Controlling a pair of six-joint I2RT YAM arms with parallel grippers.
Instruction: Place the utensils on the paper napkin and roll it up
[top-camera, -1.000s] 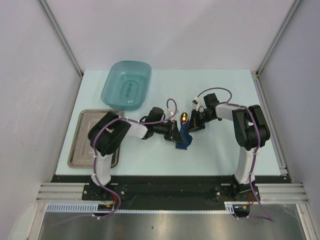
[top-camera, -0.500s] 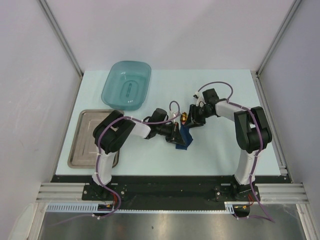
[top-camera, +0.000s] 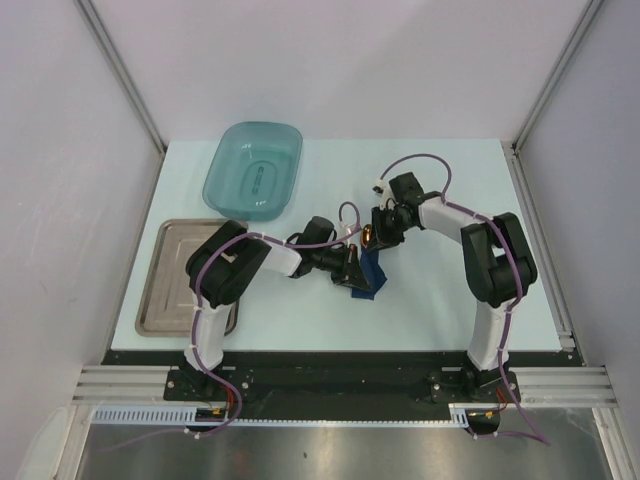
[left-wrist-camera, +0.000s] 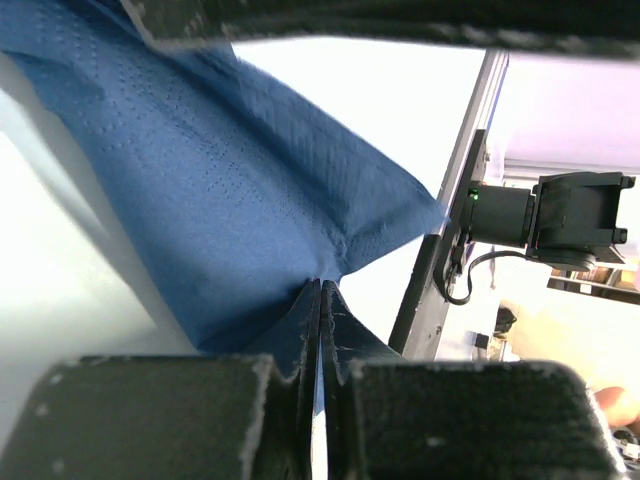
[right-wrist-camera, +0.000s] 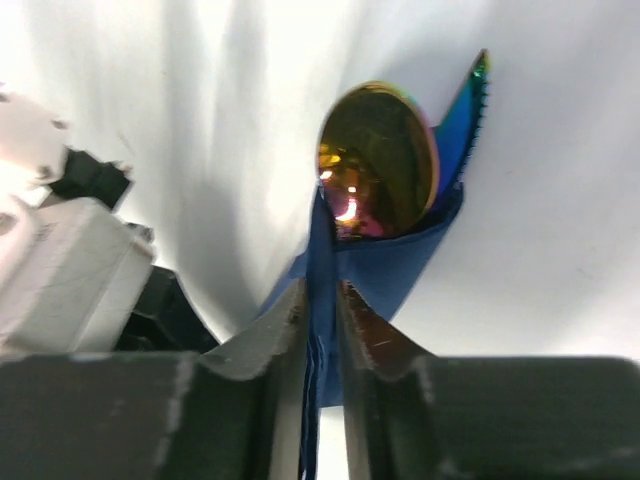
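Two grippers, both pinched shut on one napkin at table centre: left gripper at 9 o'clock, right gripper at 12. Inside I count two utensils: spoon, serrated blade.

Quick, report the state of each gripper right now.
Left gripper: closed, pinching a fold of the blue napkin.
Right gripper: closed on an edge of the napkin, next to the spoon.

Pale blue table, teal tub far left, steel tray near left, napkin centre
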